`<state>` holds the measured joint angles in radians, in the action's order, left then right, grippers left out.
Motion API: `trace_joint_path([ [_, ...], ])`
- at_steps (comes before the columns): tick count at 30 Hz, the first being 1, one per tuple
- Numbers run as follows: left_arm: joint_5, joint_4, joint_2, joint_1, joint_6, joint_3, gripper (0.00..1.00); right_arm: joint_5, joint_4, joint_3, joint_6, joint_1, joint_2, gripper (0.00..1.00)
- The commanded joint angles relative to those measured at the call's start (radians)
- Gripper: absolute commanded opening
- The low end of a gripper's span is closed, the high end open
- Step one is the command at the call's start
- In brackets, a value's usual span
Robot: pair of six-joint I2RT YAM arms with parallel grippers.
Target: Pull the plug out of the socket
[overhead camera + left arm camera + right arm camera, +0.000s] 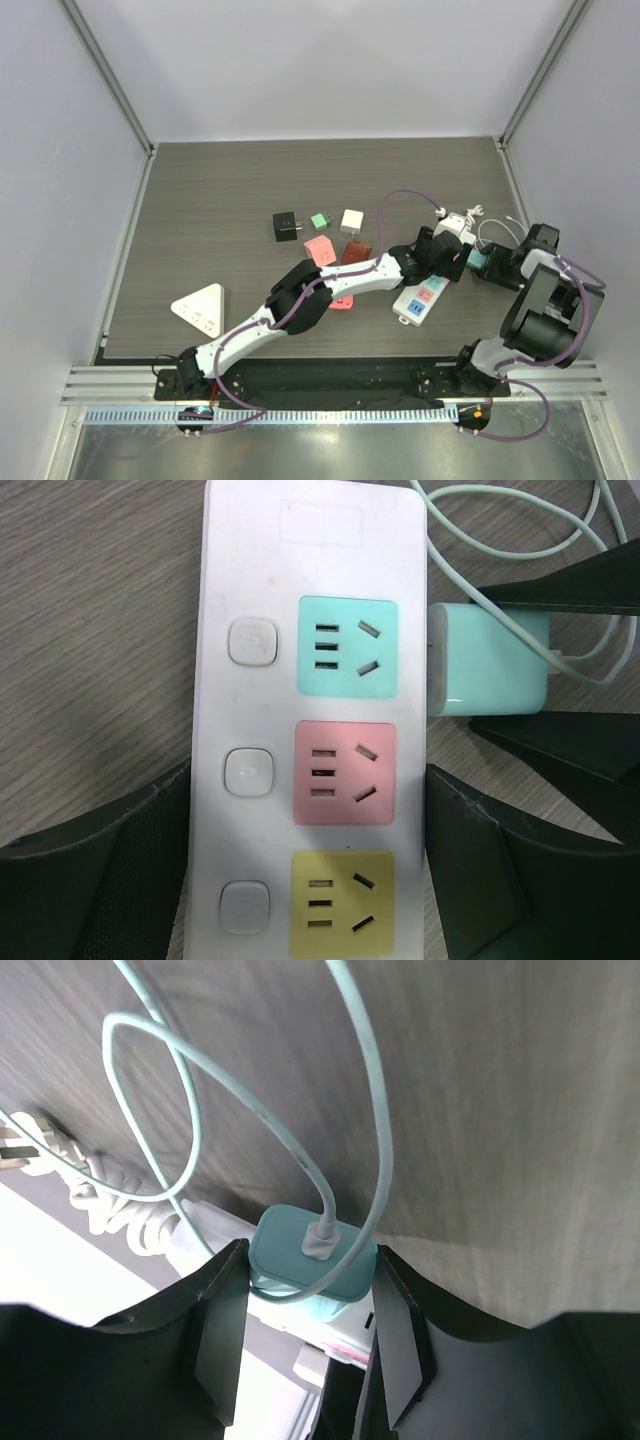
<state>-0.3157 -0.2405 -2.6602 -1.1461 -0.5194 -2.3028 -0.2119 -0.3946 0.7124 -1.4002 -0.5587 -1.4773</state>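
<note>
A white power strip (260,700) with teal, pink and yellow sockets lies at the table's right (418,300). A teal plug (490,660) with a pale cable sits against the strip's right side by the teal socket. My left gripper (310,825) is shut on the strip, one finger pressed on each long edge; it also shows in the top view (440,262). My right gripper (310,1270) is shut on the teal plug (312,1252), its fingers (560,750) above and below the plug in the left wrist view. It also shows in the top view (490,262).
A white plug with a coiled cable (455,222) lies just behind the strip. Small adapters lie mid-table: black (286,226), green (320,221), white (352,220), pink (319,249), brown-red (356,252). A white triangular socket block (200,308) sits at front left.
</note>
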Motion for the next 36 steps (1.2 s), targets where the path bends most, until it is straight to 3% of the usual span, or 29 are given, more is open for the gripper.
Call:
trace_joint_path([
  [1,-0.161,-0.161,-0.076,0.082,-0.088,0.013,0.38,0.149,-0.138,-0.034,0.142,-0.098,0.054,0.01],
  [7,-0.206,-0.178,-0.095,0.068,-0.074,-0.02,0.31,0.123,-0.145,-0.041,0.129,-0.098,0.089,0.01],
  [12,-0.175,-0.166,-0.087,0.074,-0.077,-0.006,0.32,0.155,-0.156,0.028,0.219,-0.099,0.106,0.01],
  [15,-0.111,-0.14,-0.06,0.085,-0.076,0.006,0.46,0.158,-0.167,0.105,0.329,-0.098,0.094,0.01],
  [21,0.012,0.022,0.065,0.086,-0.053,0.205,0.74,0.091,-0.159,0.22,0.584,-0.07,0.068,0.01],
  [27,0.101,0.133,0.154,0.088,-0.005,0.279,0.94,0.054,-0.121,0.294,0.779,0.026,0.09,0.01],
  [32,0.151,0.233,0.277,0.1,0.05,0.379,1.0,0.052,-0.118,0.355,0.839,0.069,0.121,0.01],
  [36,0.158,0.444,0.454,0.124,0.055,0.618,1.0,0.042,-0.118,0.392,0.872,0.082,0.15,0.01],
])
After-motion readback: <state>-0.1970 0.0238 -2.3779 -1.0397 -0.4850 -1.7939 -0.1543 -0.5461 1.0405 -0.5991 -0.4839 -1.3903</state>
